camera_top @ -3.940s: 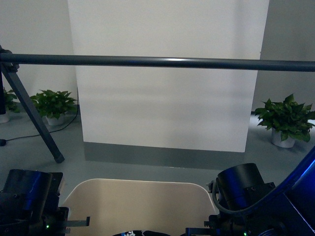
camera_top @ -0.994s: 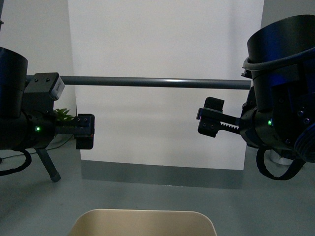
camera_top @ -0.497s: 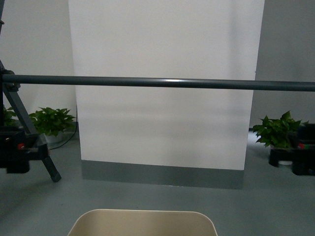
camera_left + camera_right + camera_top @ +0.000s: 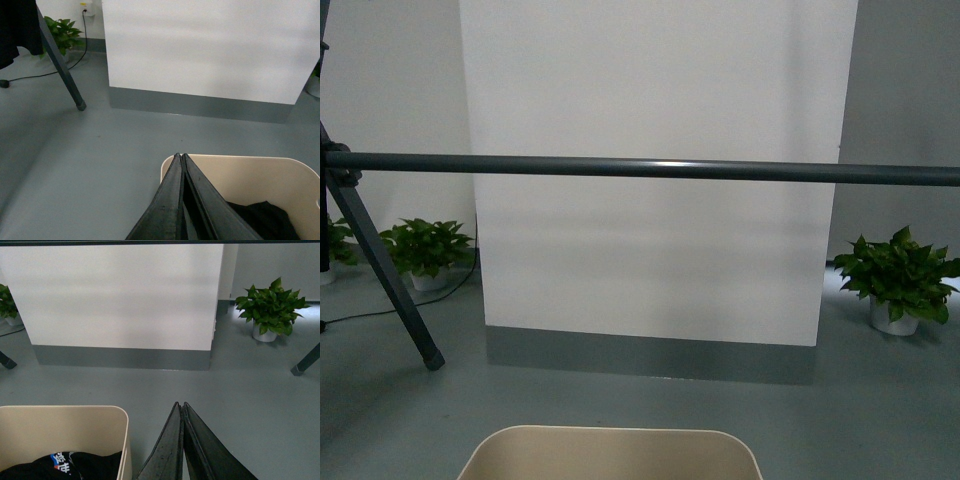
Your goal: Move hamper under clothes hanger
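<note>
Both tools pinched shut on nothing — left tool [image 4: 181, 159] above the beige hamper [image 4: 610, 452], right tool [image 4: 180, 406] beside it — tub sitting short of the clothes hanger [image 4: 640, 168], so risk of a skewed shove into the splayed leg [image 4: 385, 270].

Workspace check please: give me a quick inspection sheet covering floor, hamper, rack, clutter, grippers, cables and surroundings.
Surface: grey floor, no debris seen.
Job's things: beige hamper at the bottom edge of the front view, dark clothes inside; rack bar runs across above, one leg on the left.
Clutter: nothing seen.
Grippers: left gripper and right gripper both shut, empty, beside the hamper rim.
Cables: black cord on the floor by the left plant.
Surroundings: white panel, potted plants on both sides.
</note>
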